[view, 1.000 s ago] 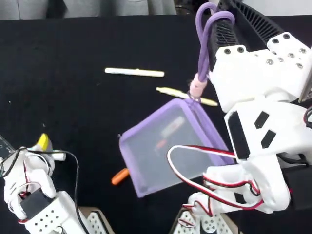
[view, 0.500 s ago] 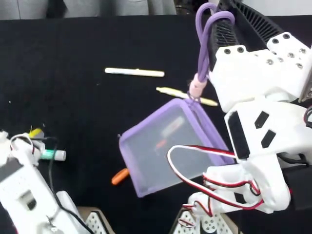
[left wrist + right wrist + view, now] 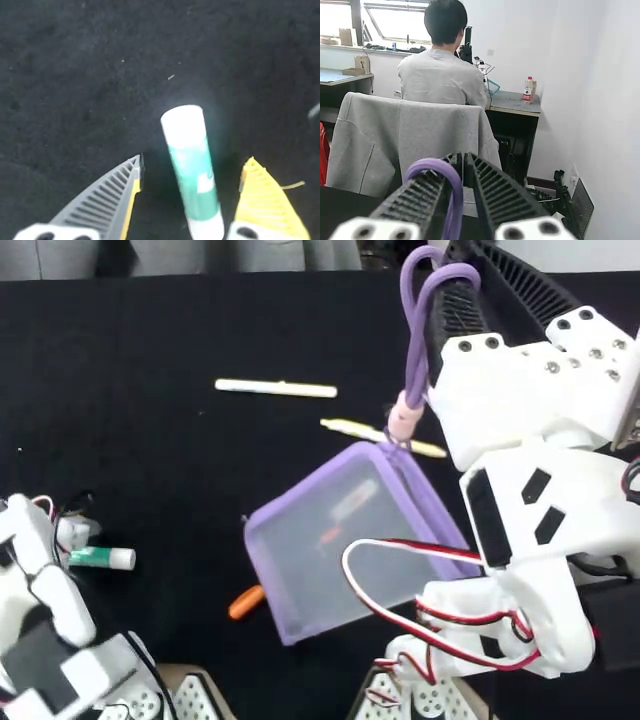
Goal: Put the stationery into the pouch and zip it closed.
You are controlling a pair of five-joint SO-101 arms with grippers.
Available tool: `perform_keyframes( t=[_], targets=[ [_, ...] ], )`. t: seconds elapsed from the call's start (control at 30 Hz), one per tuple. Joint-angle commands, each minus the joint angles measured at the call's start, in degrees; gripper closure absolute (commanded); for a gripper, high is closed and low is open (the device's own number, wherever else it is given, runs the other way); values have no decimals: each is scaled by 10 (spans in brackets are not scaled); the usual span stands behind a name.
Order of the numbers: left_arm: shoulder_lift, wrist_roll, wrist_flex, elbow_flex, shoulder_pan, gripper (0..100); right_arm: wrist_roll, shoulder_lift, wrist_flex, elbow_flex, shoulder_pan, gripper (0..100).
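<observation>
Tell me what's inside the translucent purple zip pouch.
Through the translucent purple pouch's wall, a pale stick-like item and a small orange-red piece show faintly, too blurred to identify. The right arm covers one corner.

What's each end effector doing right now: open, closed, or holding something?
Left end effector: open, straddling the glue stick.
Right end effector: closed on the pouch strap.

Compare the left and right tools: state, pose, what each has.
Left tool is open; right tool is shut. Left straddles the glue stick lying on the table, not pinching it; right clamps the purple strap of the pouch. Left points down at the table; right points outward, level. Shared: each is at a task item.
</observation>
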State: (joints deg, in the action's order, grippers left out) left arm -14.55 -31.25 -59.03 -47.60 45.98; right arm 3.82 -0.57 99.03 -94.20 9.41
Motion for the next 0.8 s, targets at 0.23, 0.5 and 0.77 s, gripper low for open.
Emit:
perform_keyframes(
  t=[0.23, 0.5, 0.77],
  targets=[
    [139, -13, 86, 94, 6, 690, 5, -9, 6, -6, 8, 987],
    [156, -13, 2, 160, 25, 690, 5, -9, 6, -6, 8, 987],
    [158, -13, -68, 203, 13, 722, 5, -9, 6, -6, 8, 987]
  ],
)
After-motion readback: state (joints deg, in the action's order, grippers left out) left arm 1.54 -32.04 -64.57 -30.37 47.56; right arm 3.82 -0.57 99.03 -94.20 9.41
